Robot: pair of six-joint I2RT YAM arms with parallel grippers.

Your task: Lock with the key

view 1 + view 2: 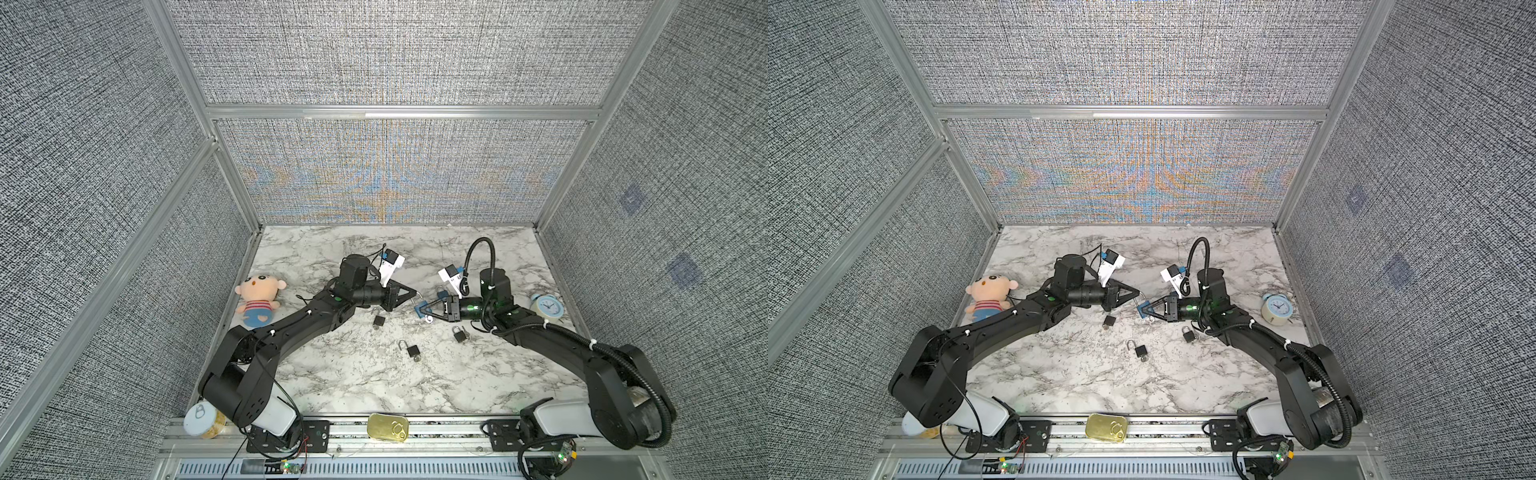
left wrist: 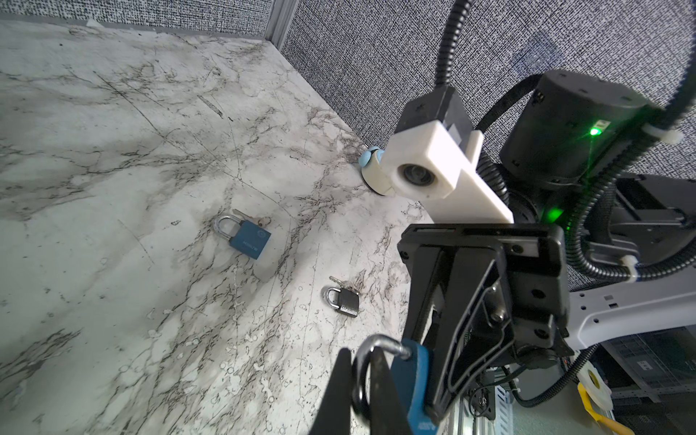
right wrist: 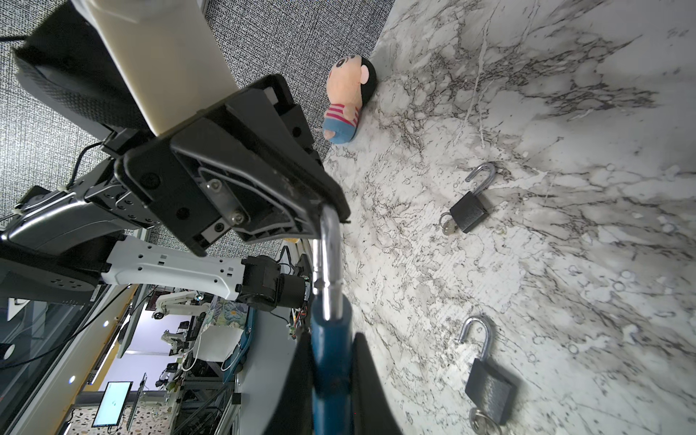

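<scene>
A blue padlock (image 1: 422, 309) (image 1: 1143, 311) hangs above the marble table (image 1: 374, 382), between my two grippers. My right gripper (image 1: 417, 309) (image 3: 331, 339) is shut on its blue body (image 3: 331, 369) (image 2: 414, 384). My left gripper (image 1: 414, 295) (image 2: 360, 354) is shut on its steel shackle (image 2: 380, 341) (image 3: 327, 256), which stands raised out of the body. A small silvery key bunch (image 1: 429, 319) hangs at the padlock's lower end; the keyhole is hidden.
A second blue padlock (image 2: 250, 237) and a shut black padlock (image 2: 344, 299) lie with keys. Two open black padlocks (image 3: 469, 211) (image 3: 489, 388) lie nearer the middle. There is a doll (image 1: 257, 301) on the left, a clock (image 1: 548, 307) on the right, and a tin (image 1: 387, 427) and can (image 1: 201, 419) at the front.
</scene>
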